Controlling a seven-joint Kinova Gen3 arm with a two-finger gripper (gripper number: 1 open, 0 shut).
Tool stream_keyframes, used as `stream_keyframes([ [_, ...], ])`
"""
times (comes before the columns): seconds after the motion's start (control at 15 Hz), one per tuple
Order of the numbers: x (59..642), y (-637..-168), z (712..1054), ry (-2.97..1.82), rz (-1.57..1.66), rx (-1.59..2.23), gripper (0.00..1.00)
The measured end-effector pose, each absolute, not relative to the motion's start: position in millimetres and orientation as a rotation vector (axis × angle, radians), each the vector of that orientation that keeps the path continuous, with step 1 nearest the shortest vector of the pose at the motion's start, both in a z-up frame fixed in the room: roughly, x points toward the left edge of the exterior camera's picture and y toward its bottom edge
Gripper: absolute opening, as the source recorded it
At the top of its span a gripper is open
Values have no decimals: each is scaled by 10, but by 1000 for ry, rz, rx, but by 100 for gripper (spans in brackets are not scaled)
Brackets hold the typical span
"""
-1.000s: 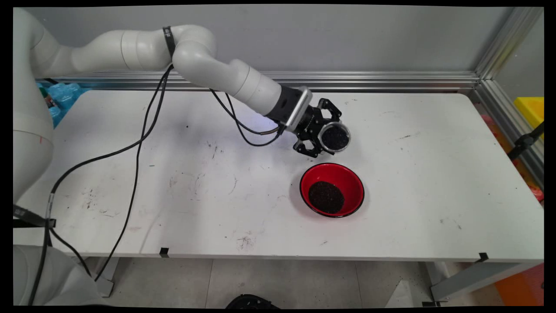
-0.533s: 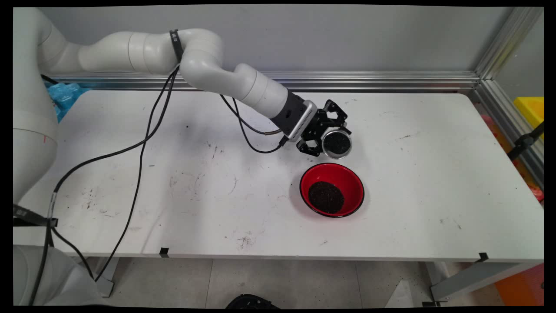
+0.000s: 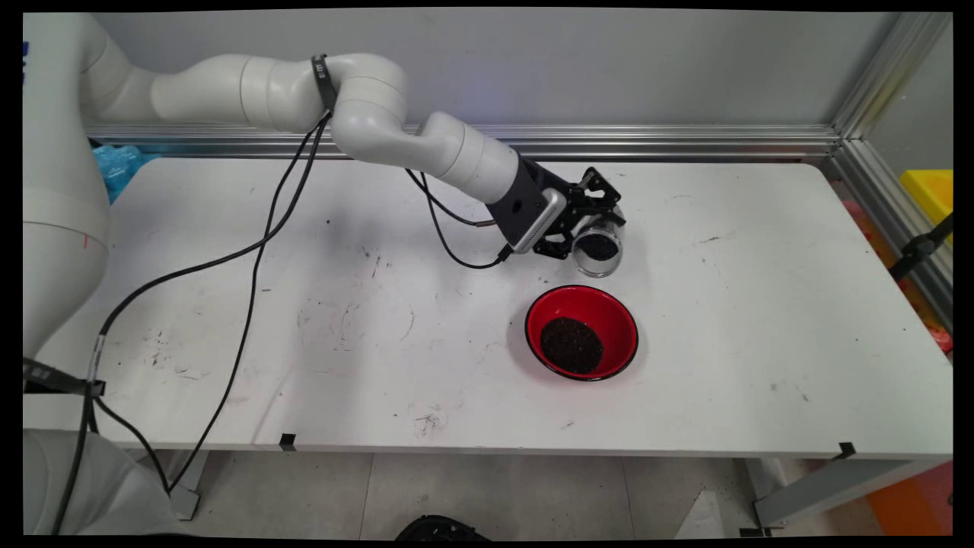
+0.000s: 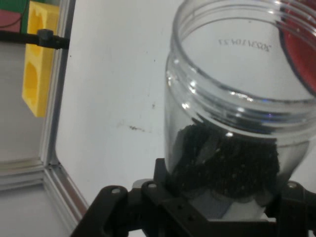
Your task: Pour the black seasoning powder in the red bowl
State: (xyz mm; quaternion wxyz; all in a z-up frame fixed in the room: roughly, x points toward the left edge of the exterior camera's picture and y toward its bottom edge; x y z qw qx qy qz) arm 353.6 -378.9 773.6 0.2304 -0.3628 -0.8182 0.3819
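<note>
My black gripper (image 3: 592,228) is shut on a clear plastic jar (image 3: 599,245) that holds dark granules. The jar is tilted, its open mouth turned toward the camera, and it hangs just behind a red bowl (image 3: 582,332) on the white table (image 3: 380,320). A dark heap of the same granules lies in that bowl. In the hand view the jar (image 4: 237,113) fills the right half of the picture, granules settled at its lower end by the gripper (image 4: 222,197), and the bowl's red rim (image 4: 301,44) shows at the top right.
Black cables (image 3: 251,251) hang from the arm over the table's left half. An aluminium rail (image 3: 647,141) runs along the back edge and right side. A yellow block (image 4: 37,74) lies beyond the rail in the hand view.
The arm has swung the jar to the right and slightly back, turning the wrist so the jar tips further toward the bowl. The bowl has not moved.
</note>
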Motion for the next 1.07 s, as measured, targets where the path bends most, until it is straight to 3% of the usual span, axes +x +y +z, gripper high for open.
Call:
stream_keyframes([
  [1.07, 3421, -3754, 7688, -2141, 1317, -1400, 0],
])
